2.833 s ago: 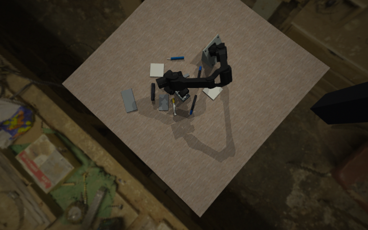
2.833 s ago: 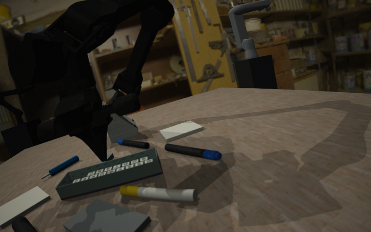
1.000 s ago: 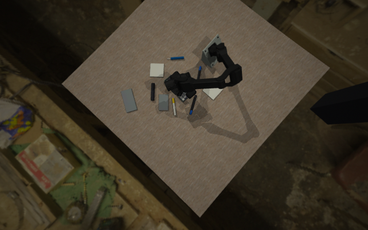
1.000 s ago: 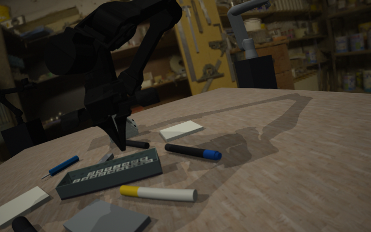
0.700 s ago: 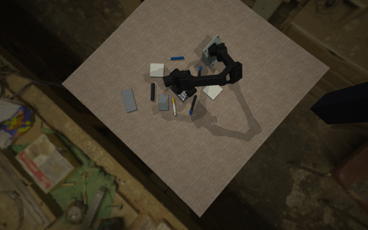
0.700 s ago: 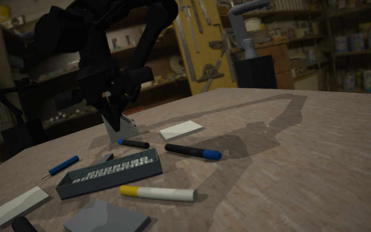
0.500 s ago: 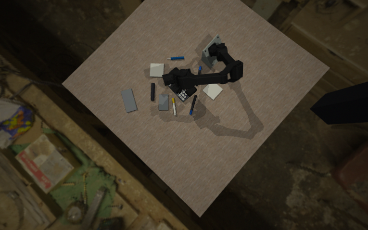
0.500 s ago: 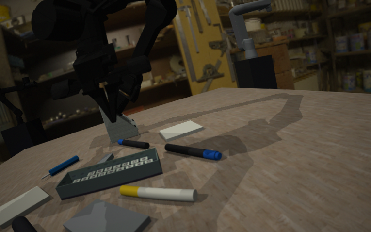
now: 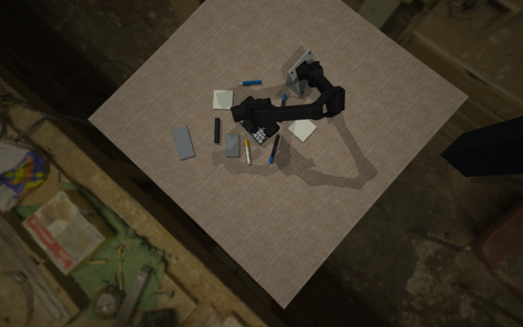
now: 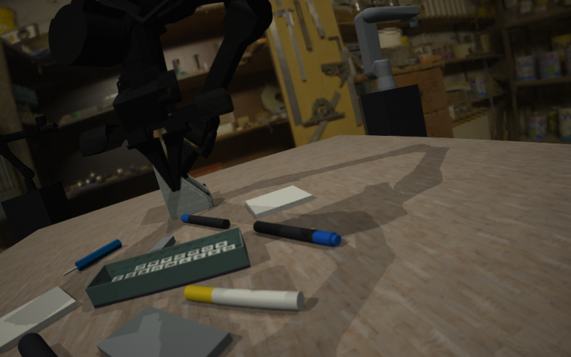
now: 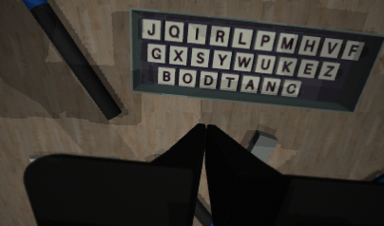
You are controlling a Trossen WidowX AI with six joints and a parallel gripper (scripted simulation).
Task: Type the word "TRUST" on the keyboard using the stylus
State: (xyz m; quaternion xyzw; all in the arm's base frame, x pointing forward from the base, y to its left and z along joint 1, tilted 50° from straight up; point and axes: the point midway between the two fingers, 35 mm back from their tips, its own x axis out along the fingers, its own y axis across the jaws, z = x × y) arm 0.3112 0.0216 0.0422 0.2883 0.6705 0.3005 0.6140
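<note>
Below the shut gripper [image 11: 203, 127] — keyboard [image 11: 367, 57].

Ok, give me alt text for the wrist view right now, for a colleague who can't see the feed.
The gripper is shut with nothing between its black fingers, hanging above the wooden desk just short of the keyboard. The keyboard's three rows read JQIRLPMHVF, GXSYWUKEZ, BODTANC. A black marker lies diagonally at upper left.
</note>
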